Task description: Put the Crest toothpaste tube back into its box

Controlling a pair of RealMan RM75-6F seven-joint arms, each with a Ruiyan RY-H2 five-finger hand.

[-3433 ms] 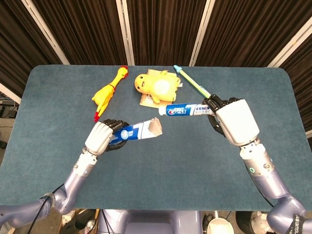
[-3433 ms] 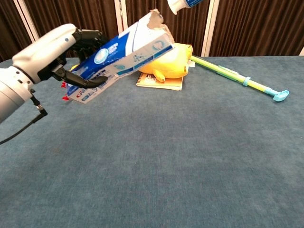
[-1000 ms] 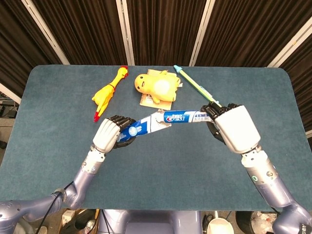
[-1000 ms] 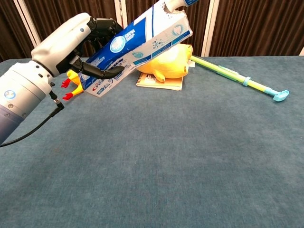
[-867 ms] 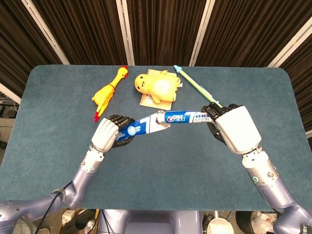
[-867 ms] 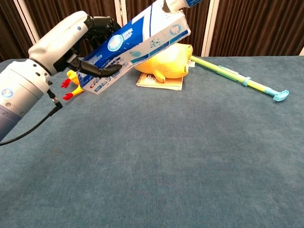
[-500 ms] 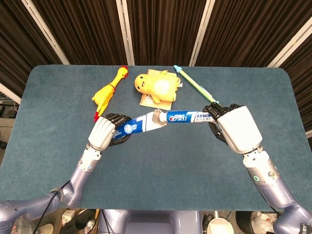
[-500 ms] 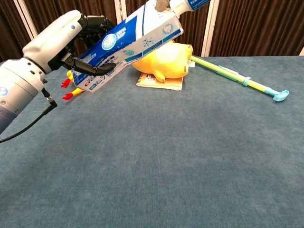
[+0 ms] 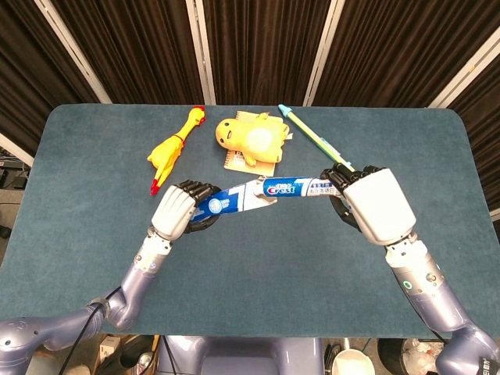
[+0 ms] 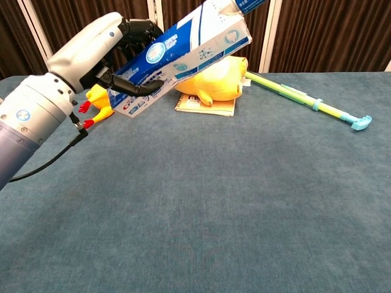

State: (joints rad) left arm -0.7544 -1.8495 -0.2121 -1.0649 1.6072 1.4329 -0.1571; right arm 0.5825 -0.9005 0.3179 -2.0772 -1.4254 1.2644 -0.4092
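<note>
Holding: the left robot hand grips the Crest box by its closed end, above the counter.
Right robot hand: closed around the tail of the Crest toothpaste tube, also in the air.
Key relation: the tube's cap end meets the box's open mouth; it seems just started inside.
Axis: both long axes run left-right, with a slight bend at the joint.
Nearer hand: the right one must push leftward.
Count: one tube, one box, one rubber chicken, one yellow plush duck, one long green-and-blue toy stick near the far edge.
</note>
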